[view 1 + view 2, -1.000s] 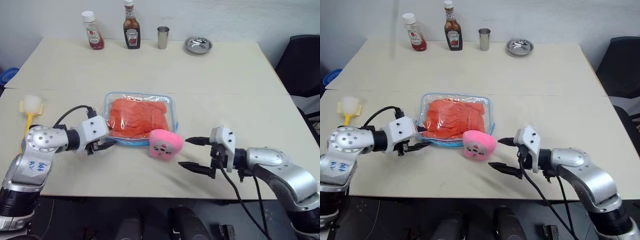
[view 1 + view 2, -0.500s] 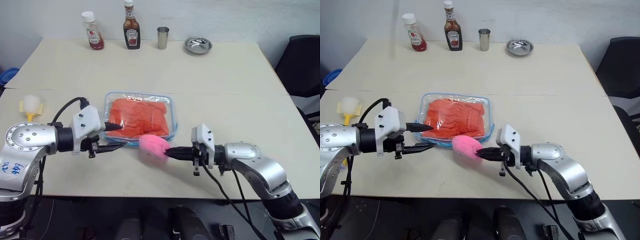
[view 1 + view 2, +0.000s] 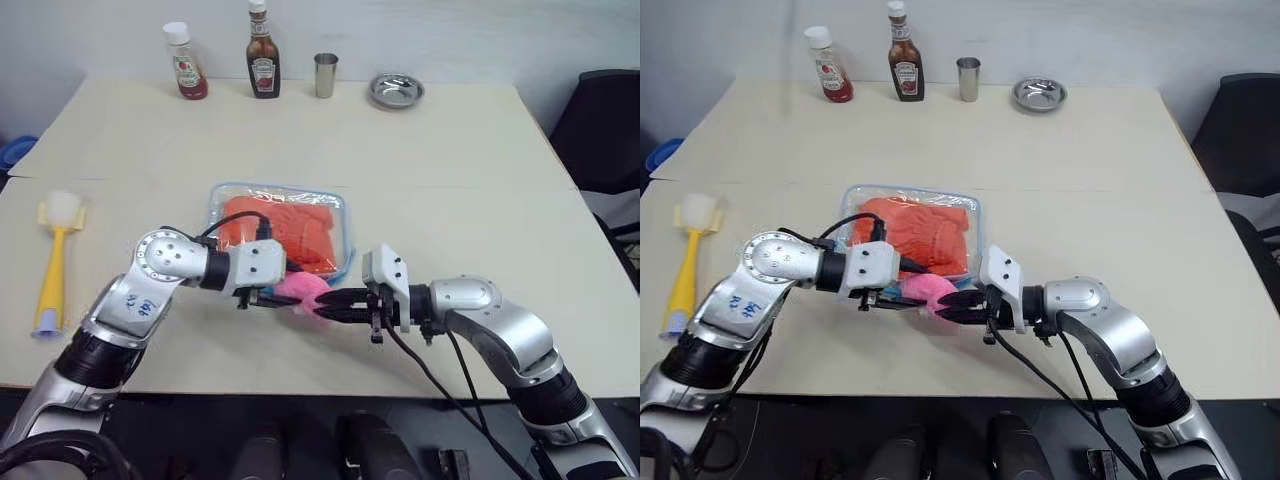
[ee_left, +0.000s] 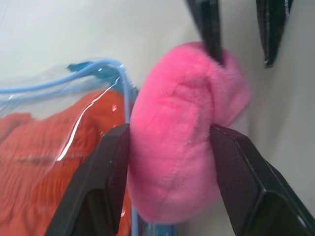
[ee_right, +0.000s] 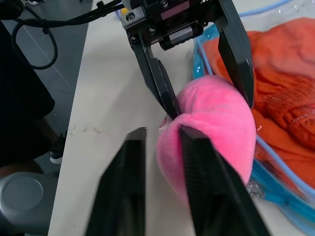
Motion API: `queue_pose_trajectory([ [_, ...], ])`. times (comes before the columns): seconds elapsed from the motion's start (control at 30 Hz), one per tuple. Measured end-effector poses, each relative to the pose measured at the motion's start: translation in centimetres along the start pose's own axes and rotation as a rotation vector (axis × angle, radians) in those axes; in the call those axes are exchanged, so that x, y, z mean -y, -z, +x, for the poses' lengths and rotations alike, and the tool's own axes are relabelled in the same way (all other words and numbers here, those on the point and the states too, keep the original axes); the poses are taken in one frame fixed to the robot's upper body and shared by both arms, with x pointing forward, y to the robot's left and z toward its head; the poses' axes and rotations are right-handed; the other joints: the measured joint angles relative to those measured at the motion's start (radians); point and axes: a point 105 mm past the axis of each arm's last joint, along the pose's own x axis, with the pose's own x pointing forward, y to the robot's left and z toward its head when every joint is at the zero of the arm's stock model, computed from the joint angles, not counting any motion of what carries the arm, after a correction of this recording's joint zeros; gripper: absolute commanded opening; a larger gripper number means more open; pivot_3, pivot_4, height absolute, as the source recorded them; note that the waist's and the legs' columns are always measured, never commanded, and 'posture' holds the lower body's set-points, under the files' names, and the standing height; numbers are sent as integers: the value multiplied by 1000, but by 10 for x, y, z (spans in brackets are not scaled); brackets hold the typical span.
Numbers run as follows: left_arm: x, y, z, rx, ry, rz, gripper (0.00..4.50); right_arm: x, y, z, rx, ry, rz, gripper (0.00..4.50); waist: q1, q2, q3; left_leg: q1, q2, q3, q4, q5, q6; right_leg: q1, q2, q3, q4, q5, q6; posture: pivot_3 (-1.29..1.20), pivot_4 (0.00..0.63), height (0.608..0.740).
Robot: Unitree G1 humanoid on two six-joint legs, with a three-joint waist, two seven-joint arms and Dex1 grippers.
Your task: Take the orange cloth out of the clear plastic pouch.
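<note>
The orange cloth (image 3: 300, 228) lies folded inside the clear plastic pouch (image 3: 347, 238), which has light blue trim and rests flat mid-table. A pink plush toy (image 3: 301, 291) sits against the pouch's near edge. My left gripper (image 4: 170, 130) is open, one finger on each side of the toy, close against it. From the opposite side my right gripper (image 5: 161, 132) meets it, fingers a little apart. One right finger (image 5: 197, 167) presses into the toy's fur and the other stands free beside it.
A yellow brush (image 3: 55, 255) lies at the left edge. Two sauce bottles (image 3: 186, 62) (image 3: 263, 55), a metal cup (image 3: 325, 75) and a metal bowl (image 3: 396, 90) line the far edge. A black chair (image 3: 605, 130) stands off the right side.
My left gripper swung right from the pouch's corner to straddle the toy. My right gripper moved left, closed, pushed the toy against the pouch, then parted slightly.
</note>
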Motion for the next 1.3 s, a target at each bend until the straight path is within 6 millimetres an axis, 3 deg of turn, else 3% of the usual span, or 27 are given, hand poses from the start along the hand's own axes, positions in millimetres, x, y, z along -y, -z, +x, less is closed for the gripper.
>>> queue_pose_trajectory([
  [0.1,2,3,1,-2,28,18,2609,-2,-3,-3,-8,-1,-27,2871,4,0,0,0,0,0,1,0,0,0,0,0,-1,0,0,0,150,740],
  [0.13,2,4,1,-1,35,18,2609,-1,-4,-6,-17,5,-40,2871,4,0,0,0,0,0,2,0,0,0,-1,0,-1,0,0,0,150,740],
  [0.3,6,7,-1,2,84,12,1133,16,-18,-35,-49,112,-151,2924,7,0,0,-1,-1,0,3,0,1,1,-1,0,-1,0,0,0,150,740],
  [0.4,6,9,-2,3,92,5,356,37,-25,-48,-99,207,-343,2924,5,0,0,0,0,0,3,0,1,1,-1,0,-1,0,0,0,150,740],
  [0.47,6,10,-3,3,90,6,17,54,-17,-51,-156,262,-460,2924,2,0,0,0,0,0,3,0,1,1,0,0,-1,0,0,0,150,740],
  [0.63,4,11,-4,-6,71,6,3,66,14,-29,-217,220,-629,2924,1,0,0,0,0,1,3,0,1,0,0,0,0,0,0,0,150,740],
  [0.83,6,11,-3,-11,47,5,3,75,14,-12,-182,218,-744,2924,1,0,0,0,0,1,4,0,0,0,0,0,0,0,0,0,150,740],
  [1.1,9,12,-6,-25,19,-8,3,77,24,-12,-192,166,-760,232,1,0,0,0,0,1,4,0,0,0,-1,0,0,0,0,0,150,740],
  [1.13,10,13,-7,-29,15,-11,3,78,24,-12,-194,162,-761,30,1,0,0,0,0,1,4,0,0,0,-1,0,0,0,0,0,150,740],
  [1.3,12,18,-17,-59,-17,-30,3,84,22,-13,-202,148,-783,30,-7,0,0,0,1,1,4,0,0,0,0,0,1,0,0,0,150,740],
])
